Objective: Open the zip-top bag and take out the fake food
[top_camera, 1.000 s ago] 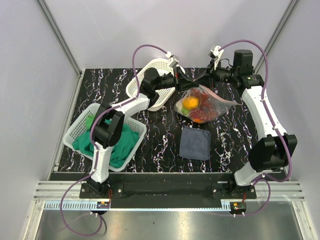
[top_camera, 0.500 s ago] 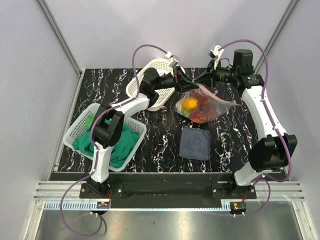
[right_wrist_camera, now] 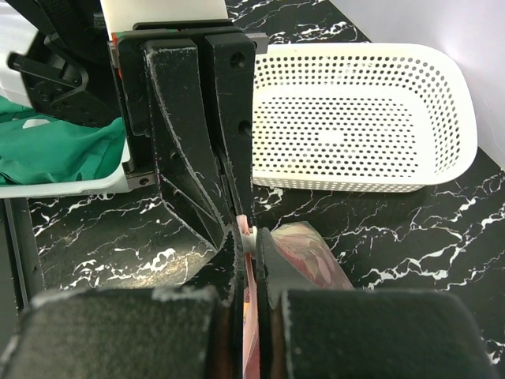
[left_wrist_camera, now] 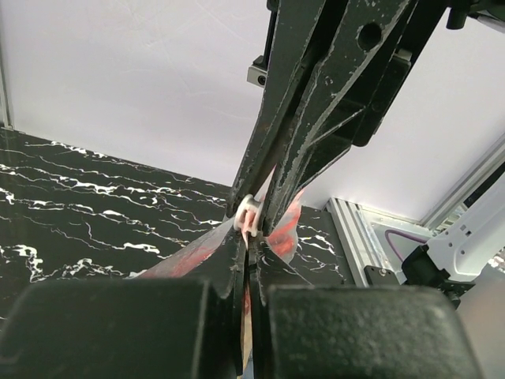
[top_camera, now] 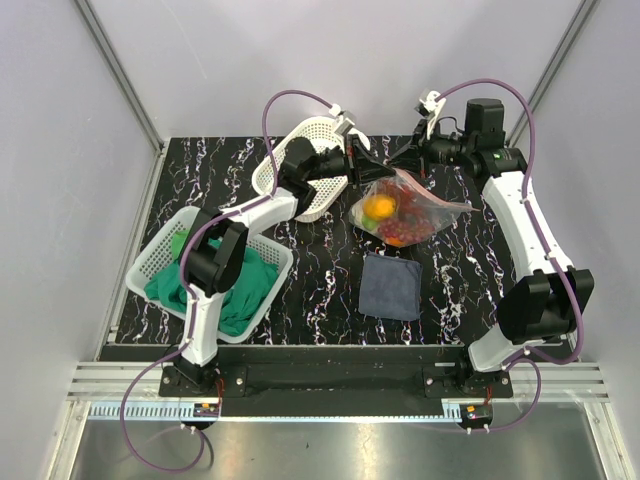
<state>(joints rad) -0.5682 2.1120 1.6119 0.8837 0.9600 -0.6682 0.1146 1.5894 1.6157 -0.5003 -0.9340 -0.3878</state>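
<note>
Overhead, the left pincer [top_camera: 372, 167] and the right pincer [top_camera: 402, 160] are meeting tip to tip at the far side of the black, white-veined table [top_camera: 320, 300]. Pale plain walls are enclosing it. Both are pinching the top edge of the zip-top bag [top_camera: 430, 212], whose clear crinkly body is spreading just nearside of them with the fake food [top_camera: 383, 208] bunched inside. A folded blue-grey cloth [top_camera: 390, 285] is lying well nearer.

From the left wrist, scuffed black fingers are closing narrowly on the pink-red zip strip [left_wrist_camera: 278, 233], a small white slider [left_wrist_camera: 248, 213] sitting just past their tips.

From the right wrist, the fingers are likewise clamping the strip. A white perforated basket [right_wrist_camera: 371, 118] is lying beyond them to the right and green cloth [right_wrist_camera: 55, 150] to the left.

Against a second ago, the pincers are standing about as far apart.
</note>
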